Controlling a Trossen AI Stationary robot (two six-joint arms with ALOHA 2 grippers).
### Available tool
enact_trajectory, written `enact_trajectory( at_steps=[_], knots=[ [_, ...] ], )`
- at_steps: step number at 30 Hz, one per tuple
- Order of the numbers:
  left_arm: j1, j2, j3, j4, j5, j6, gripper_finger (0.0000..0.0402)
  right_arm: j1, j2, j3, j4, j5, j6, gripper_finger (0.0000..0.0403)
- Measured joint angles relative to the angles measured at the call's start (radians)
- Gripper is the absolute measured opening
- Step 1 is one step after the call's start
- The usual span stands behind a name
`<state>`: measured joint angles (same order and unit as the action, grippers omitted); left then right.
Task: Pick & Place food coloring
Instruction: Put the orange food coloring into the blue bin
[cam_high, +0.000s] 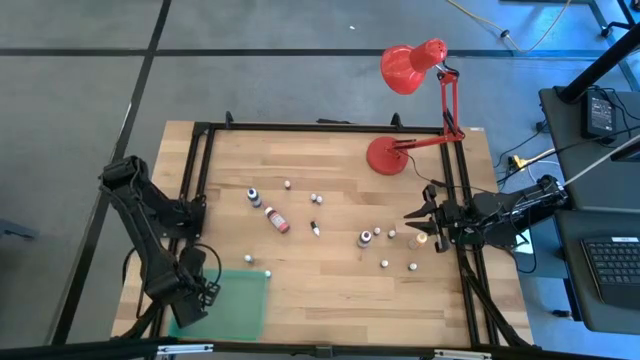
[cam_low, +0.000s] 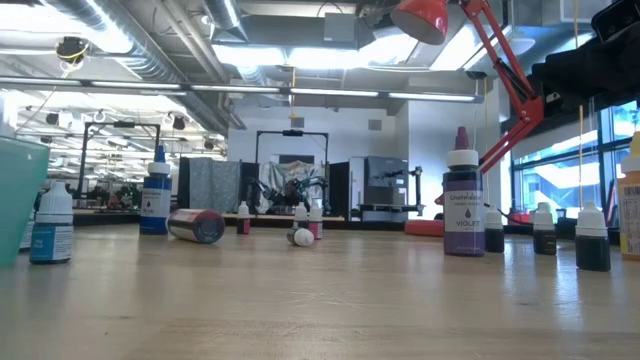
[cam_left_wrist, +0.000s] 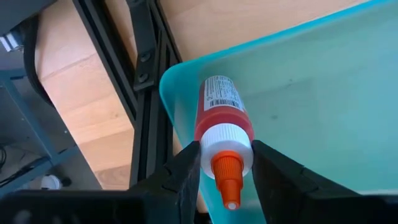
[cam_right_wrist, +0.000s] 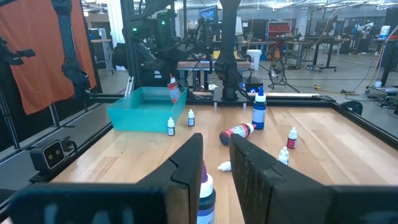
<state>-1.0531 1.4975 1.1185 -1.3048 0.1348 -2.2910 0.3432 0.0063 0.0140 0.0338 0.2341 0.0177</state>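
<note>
Bottles of food coloring lie scattered over the pale wooden table (cam_high: 330, 270), most of them too small in the high view to tell by colour. One red-orange plastic bottle with a white collar and orange tip (cam_left_wrist: 222, 134) sits between the fingers of the left gripper (cam_left_wrist: 225, 163), over the translucent green tray (cam_left_wrist: 323, 93) near that tray's corner; the fingers (cam_left_wrist: 186, 171) stand right at the white collar on both sides, but whether they press on it or stand just clear cannot be told. From above, the left gripper (cam_high: 190, 296) shows but its bottle is hidden under the gripper and arm at the tray's (cam_high: 245, 305) edge.

The right gripper (cam_high: 422, 215) hangs at the table's right side beside the black frame rail (cam_high: 462, 200), its fingers (cam_right_wrist: 186, 165) drawn nearly together with only a narrow gap and holding nothing. Below that gap a purple-bodied bottle with a white cap (cam_right_wrist: 205, 193) shows, partly hidden by the fingers and cut off by the picture's edge.

A red bottle lying on its side (cam_high: 277, 219) rests mid-table, a blue upright bottle (cam_high: 254, 197) near it. The red desk lamp (cam_high: 410, 110) stands at the far right; the low view cuts off its shade.
</note>
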Motion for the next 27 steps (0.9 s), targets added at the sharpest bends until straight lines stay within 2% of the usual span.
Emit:
enact_trajectory(
  at_steps=[6, 23, 27],
  knots=[
    [0.0, 0.0, 0.0, 0.0, -0.009, 0.043, 0.0137, 0.0, 0.0, 0.0, 0.0, 0.0, 0.0, 0.0084],
    [0.0, 0.0, 0.0, 0.0, -0.01, 0.046, 0.0139, 0.0, 0.0, 0.0, 0.0, 0.0, 0.0, 0.0084],
    [0.0, 0.0, 0.0, 0.0, -0.01, 0.092, 0.0139, 0.0, 0.0, 0.0, 0.0, 0.0, 0.0, 0.0084]
  ],
)
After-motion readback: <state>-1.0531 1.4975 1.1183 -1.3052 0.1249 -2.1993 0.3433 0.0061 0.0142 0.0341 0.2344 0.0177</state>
